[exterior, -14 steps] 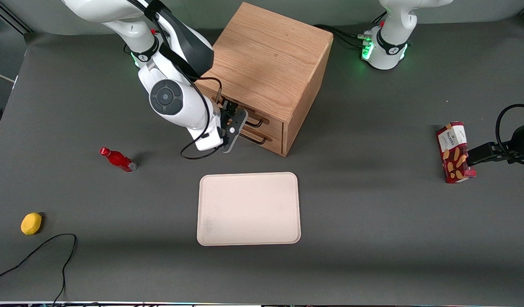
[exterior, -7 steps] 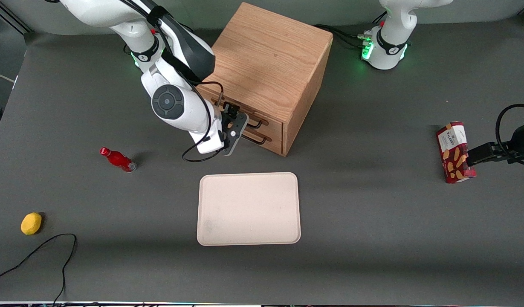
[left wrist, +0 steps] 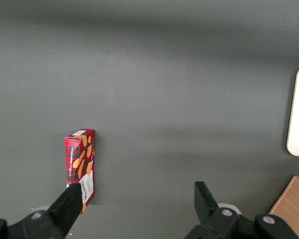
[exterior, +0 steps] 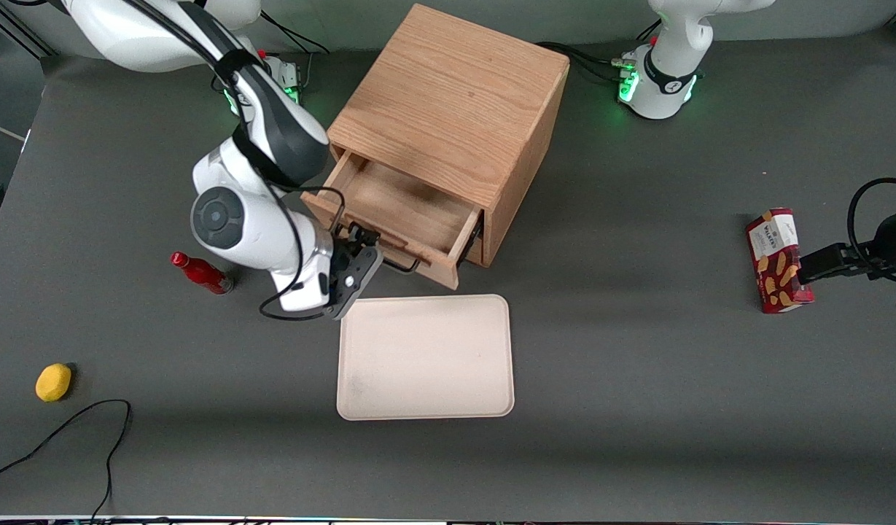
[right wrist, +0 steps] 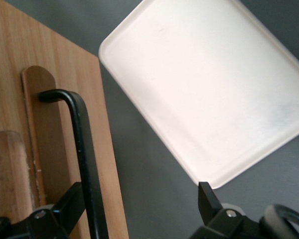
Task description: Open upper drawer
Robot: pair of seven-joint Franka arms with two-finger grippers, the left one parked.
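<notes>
Upper drawer (exterior: 396, 211) stands pulled well out. Hand (exterior: 360, 255) spread, one finger hooked inside the black handle (right wrist: 84, 149). Next: keep pulling, further out.

We can make out only one piece of print: the word "WALKERS" in white on the red tartan biscuit box (exterior: 777, 260), which lies flat on the tabletop (exterior: 637, 364) near the parked arm's edge. The smaller lines on its pale end panel are too small for us to read from the front or the left wrist view. We find no readable lettering on anything else, the gripper (exterior: 363, 257) by the upper drawer (exterior: 396, 215) included.
</notes>
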